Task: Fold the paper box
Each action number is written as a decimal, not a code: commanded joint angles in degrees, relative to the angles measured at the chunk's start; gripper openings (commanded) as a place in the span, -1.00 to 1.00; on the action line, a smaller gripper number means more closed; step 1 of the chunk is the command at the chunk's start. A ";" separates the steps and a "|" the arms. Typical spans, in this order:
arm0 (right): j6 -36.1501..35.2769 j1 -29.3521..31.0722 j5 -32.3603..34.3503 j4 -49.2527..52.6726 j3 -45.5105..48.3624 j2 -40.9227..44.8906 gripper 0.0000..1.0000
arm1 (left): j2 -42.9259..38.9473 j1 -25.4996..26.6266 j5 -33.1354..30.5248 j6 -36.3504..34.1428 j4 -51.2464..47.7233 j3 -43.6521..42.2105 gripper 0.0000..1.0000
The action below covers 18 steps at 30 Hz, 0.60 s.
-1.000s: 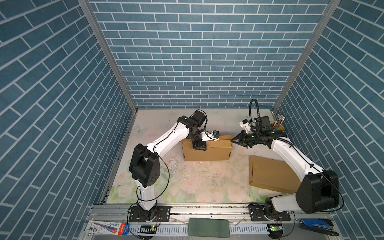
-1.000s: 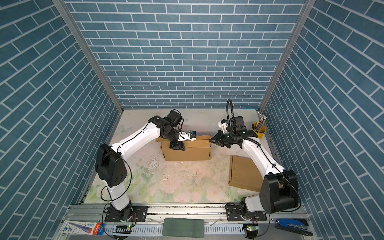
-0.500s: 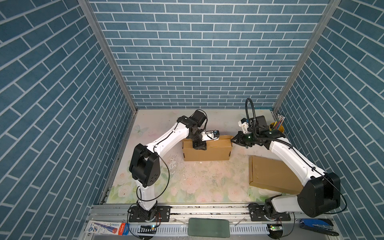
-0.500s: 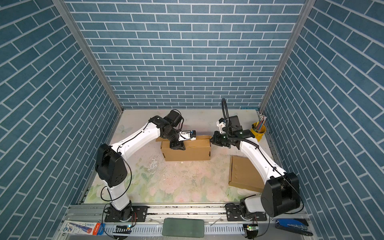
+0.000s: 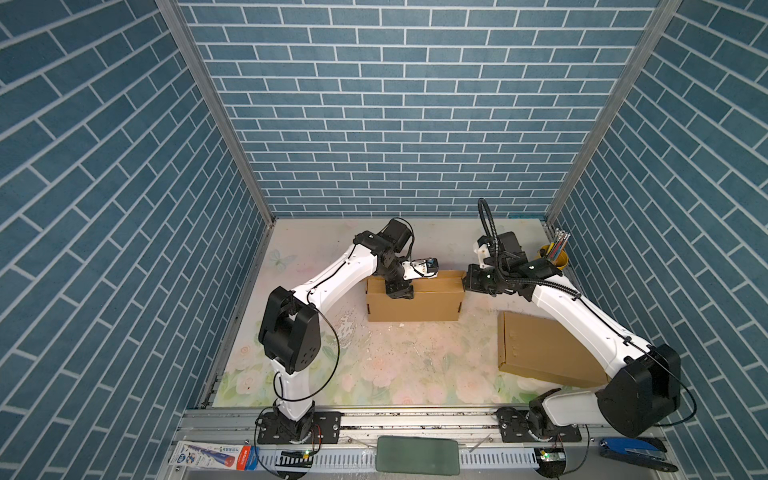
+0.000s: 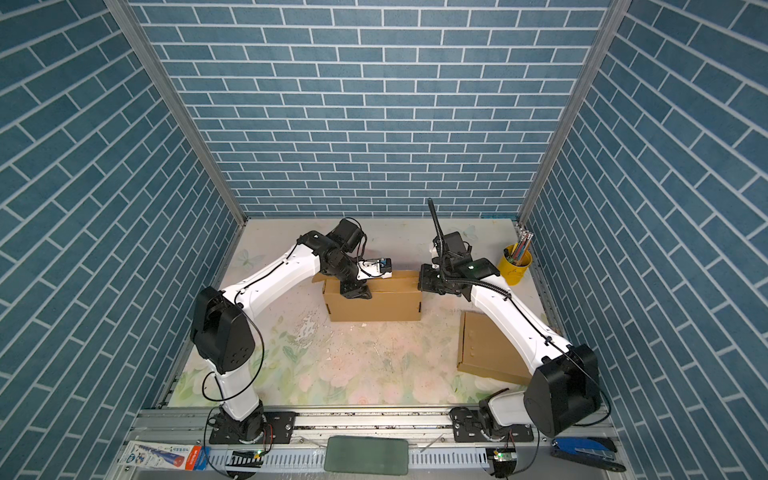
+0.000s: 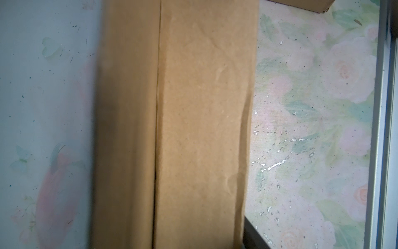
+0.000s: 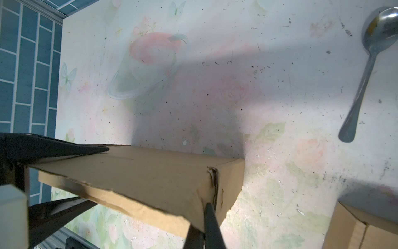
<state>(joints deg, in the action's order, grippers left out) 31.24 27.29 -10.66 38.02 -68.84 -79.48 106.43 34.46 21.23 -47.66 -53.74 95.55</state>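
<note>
Box (image 5: 415,309) top was freed as left hand (image 5: 399,293) spread, while pressed-together right hand (image 5: 467,285) moved against the end, likely to tuck it.

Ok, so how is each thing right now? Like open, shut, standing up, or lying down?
Paper box: standing up, top flaps folded over.
Flat cardboard: lying flat, already folded up.
Left end effector: on the box top, jaws apart; gripping or not, can't tell.
Right end effector: shut, at the box's right end.
Yellow cup: upright, holding pens.
Spoon: lying flat.
</note>
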 commanded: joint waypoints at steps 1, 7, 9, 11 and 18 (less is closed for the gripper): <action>3.64 0.31 3.84 9.35 0.31 -3.03 -1.00 | -1.26 -1.23 -2.50 0.81 -1.50 -0.06 0.23; 4.26 0.50 4.42 9.66 -0.27 -3.70 -1.00 | -6.42 -2.06 -0.54 2.29 -0.12 -1.87 0.35; 4.54 0.57 4.33 9.61 -0.32 -3.92 -1.00 | -9.01 -2.67 0.11 3.39 2.07 -3.43 0.37; 4.70 0.57 4.58 9.62 -0.28 -3.93 -1.00 | -11.57 -3.44 1.12 4.97 4.09 -4.92 0.39; 4.99 0.75 5.25 10.13 -0.90 -3.49 -1.00 | -21.35 -9.01 -4.70 20.70 13.19 -11.52 0.24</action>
<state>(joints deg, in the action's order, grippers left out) 33.69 27.59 -6.87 38.74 -69.84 -81.19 87.74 28.29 19.75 -36.29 -45.01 86.37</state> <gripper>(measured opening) 0.047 0.631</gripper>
